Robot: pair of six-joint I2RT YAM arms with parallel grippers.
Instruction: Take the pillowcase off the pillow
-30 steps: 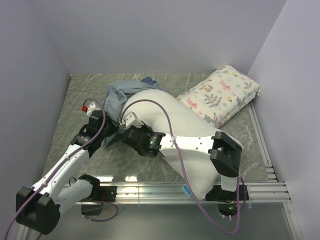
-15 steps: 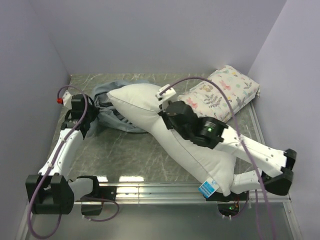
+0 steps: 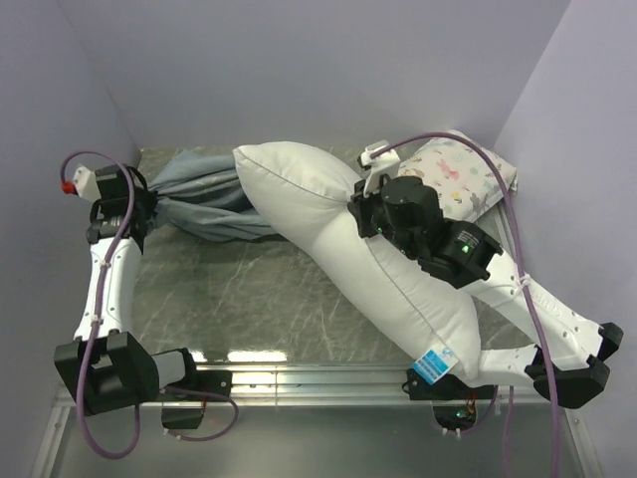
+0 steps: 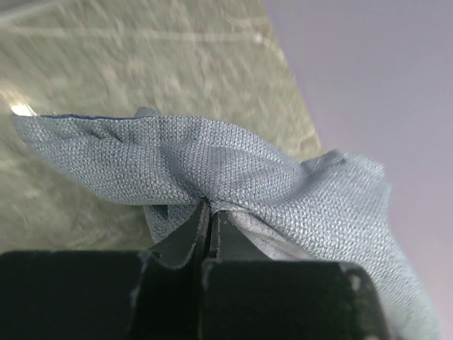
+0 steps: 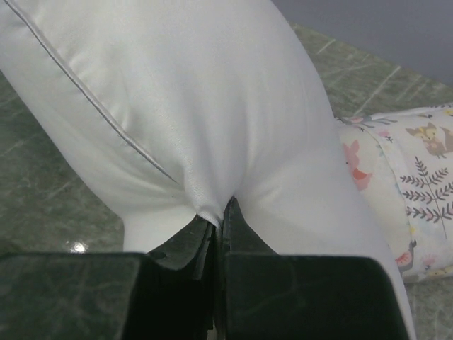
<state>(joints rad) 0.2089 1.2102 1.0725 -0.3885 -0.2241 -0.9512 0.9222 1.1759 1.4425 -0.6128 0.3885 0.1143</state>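
The plain white pillow [image 3: 338,234] lies diagonally across the table, its far corner toward the back wall. The grey-blue pillowcase [image 3: 204,199] is stretched out to the pillow's left, inner side showing, its right end still against the pillow. My left gripper [image 3: 147,202] is shut on the pillowcase's left end near the left wall; the left wrist view shows the woven cloth [image 4: 233,170] pinched between the fingertips [image 4: 211,205]. My right gripper [image 3: 360,204] is shut on a fold of the pillow [image 5: 191,106] at its middle, and the right wrist view shows white cloth pinched at the tips [image 5: 221,211].
A smaller white pillow printed with flowers and leaves [image 3: 463,179] lies at the back right, just behind my right wrist, also seen at the right edge of the right wrist view [image 5: 417,184]. Walls close in on the left, back and right. A metal rail [image 3: 299,378] runs along the near edge.
The left gripper has pulled the pillowcase left toward the wall. The right gripper has carried the pillow right and back. The case has slid mostly off and now lies stretched between them.
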